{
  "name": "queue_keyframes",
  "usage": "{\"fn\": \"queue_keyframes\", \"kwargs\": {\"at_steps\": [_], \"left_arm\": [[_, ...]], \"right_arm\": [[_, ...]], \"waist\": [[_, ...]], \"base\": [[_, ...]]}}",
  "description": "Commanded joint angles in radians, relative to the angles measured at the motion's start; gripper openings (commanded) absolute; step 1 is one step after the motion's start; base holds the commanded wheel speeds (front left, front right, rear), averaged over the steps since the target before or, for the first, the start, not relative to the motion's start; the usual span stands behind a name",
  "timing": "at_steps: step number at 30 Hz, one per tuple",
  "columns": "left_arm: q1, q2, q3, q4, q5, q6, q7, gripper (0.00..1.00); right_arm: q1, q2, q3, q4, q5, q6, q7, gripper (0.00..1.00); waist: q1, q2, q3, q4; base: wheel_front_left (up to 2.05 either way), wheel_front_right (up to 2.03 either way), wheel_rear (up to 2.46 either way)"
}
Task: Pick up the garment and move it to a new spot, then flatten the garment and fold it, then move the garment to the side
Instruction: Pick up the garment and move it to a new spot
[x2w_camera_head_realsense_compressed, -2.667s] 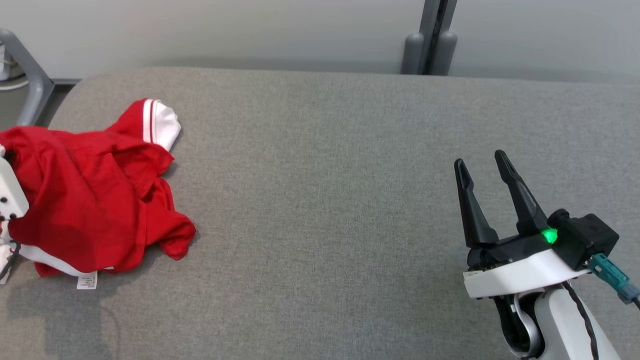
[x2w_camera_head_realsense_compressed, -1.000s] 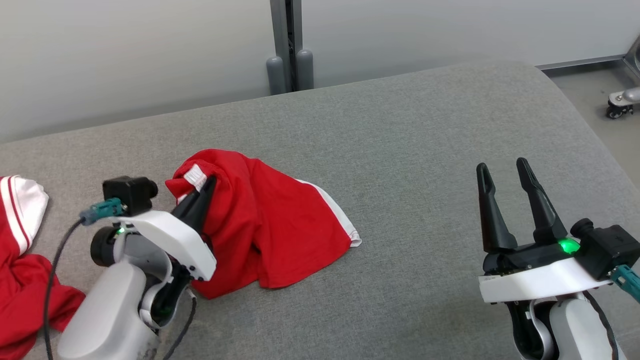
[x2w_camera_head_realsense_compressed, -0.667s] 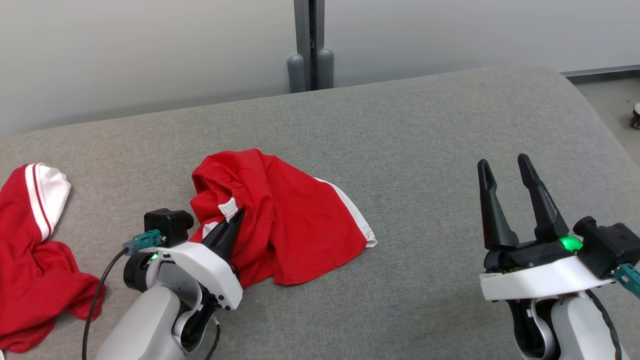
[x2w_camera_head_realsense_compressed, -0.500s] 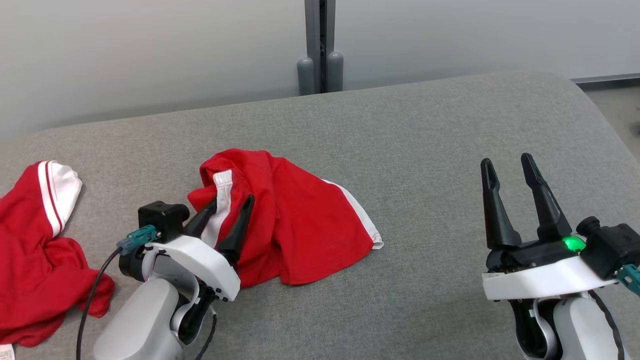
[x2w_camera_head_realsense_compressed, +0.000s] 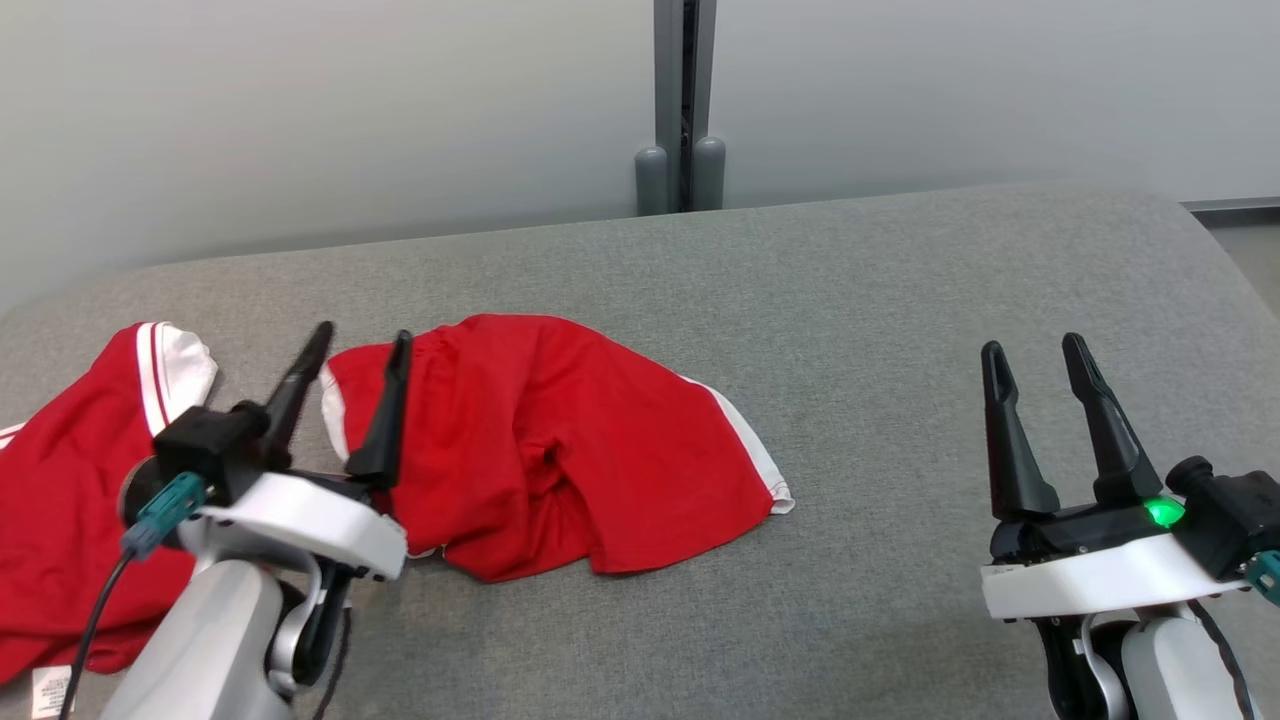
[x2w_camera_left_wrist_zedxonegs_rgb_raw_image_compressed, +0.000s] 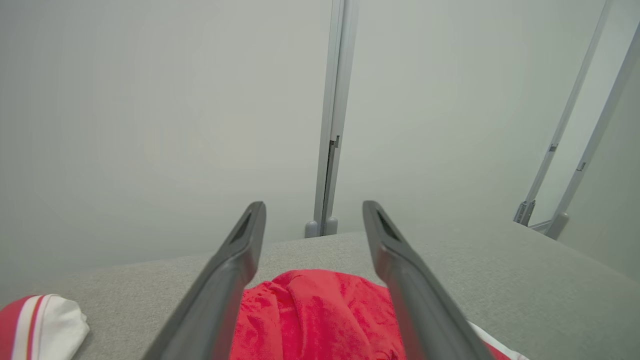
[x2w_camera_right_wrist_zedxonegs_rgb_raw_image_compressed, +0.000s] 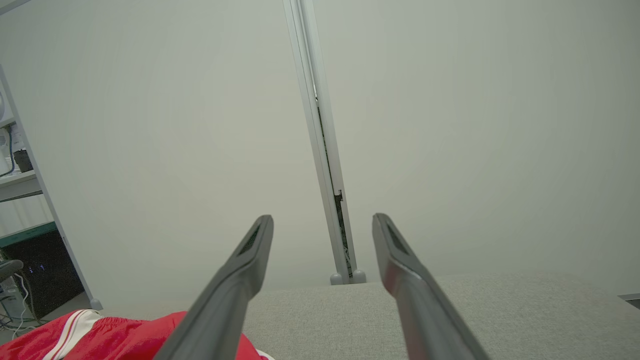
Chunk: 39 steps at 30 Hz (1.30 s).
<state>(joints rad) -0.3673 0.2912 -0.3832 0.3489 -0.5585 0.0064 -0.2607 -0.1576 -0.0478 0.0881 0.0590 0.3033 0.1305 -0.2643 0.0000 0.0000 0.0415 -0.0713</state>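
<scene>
Left pincer (x2w_camera_head_realsense_compressed: 364, 333) stands open and empty, its two dark fingers spread wide and pointing up and away toward the wall. In the head view its right finger (x2w_camera_head_realsense_compressed: 385, 425) crosses the left edge of the garment (x2w_camera_head_realsense_compressed: 560, 430); whether it touches the cloth I cannot tell. From the left wrist view, the same pincer (x2w_camera_left_wrist_zedxonegs_rgb_raw_image_compressed: 314, 205) frames the garment (x2w_camera_left_wrist_zedxonegs_rgb_raw_image_compressed: 320, 310), which lies low between the fingers.

The garment is red with a white stripe down its right side and a white band at its left edge. It lies loosely rumpled on the grey fabric-covered counter (x2w_camera_head_realsense_compressed: 900, 300), left of the middle, with folds running through its centre and one corner reaching out to the right.

A second red garment (x2w_camera_head_realsense_compressed: 60, 500) lies just to the left, apart from the first by a narrow strip of grey. Its white cuff (x2w_camera_head_realsense_compressed: 185, 365) with red stripes points toward the back, and a small white label (x2w_camera_head_realsense_compressed: 45, 690) shows at its near edge. The left arm's pale forearm partly covers it.

Right pincer (x2w_camera_head_realsense_compressed: 1033, 344) hovers well apart at the lower right, open too, with nothing between its fingers; a green light (x2w_camera_head_realsense_compressed: 1162, 513) glows at its base. In the right wrist view its pincer (x2w_camera_right_wrist_zedxonegs_rgb_raw_image_compressed: 323, 217) points at the pale wall (x2w_camera_head_realsense_compressed: 300, 120) and a grey post (x2w_camera_head_realsense_compressed: 682, 100) behind the counter.
</scene>
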Motion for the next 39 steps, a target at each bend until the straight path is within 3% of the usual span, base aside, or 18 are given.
{"fn": "queue_keyframes", "kwargs": {"at_steps": [1,7,14,25,39], "left_arm": [[0.012,0.01,0.011,-0.01,0.013,0.01,-0.005,1.0],[0.128,0.014,0.118,-0.182,0.108,0.079,-0.004,1.0],[0.259,-0.037,0.239,-0.247,0.155,0.106,-0.004,1.0],[0.344,-0.154,0.343,-0.252,0.228,0.048,-0.004,1.0],[0.356,-0.205,0.393,-0.232,0.306,-0.008,-0.004,1.0]], "right_arm": [[0.003,-0.005,-0.002,0.001,-0.006,0.0,0.0,1.0],[0.021,-0.005,-0.021,0.006,-0.022,0.0,0.0,1.0],[0.044,-0.005,-0.048,0.018,-0.037,0.0,0.0,1.0],[0.041,-0.005,-0.054,0.046,-0.041,0.0,0.0,1.0],[0.044,-0.005,-0.046,0.056,-0.049,0.0,0.0,1.0]], "waist": [[0.0,0.0,0.0,0.004],[0.0,0.0,0.005,0.018],[0.0,0.0,0.008,0.02],[0.0,0.0,0.001,0.025],[0.0,0.0,-0.014,0.022]], "base": [[0.0,0.0,0.0],[0.0,0.0,0.0],[0.0,0.0,0.0],[0.0,0.0,0.0],[0.0,0.0,0.0]]}}
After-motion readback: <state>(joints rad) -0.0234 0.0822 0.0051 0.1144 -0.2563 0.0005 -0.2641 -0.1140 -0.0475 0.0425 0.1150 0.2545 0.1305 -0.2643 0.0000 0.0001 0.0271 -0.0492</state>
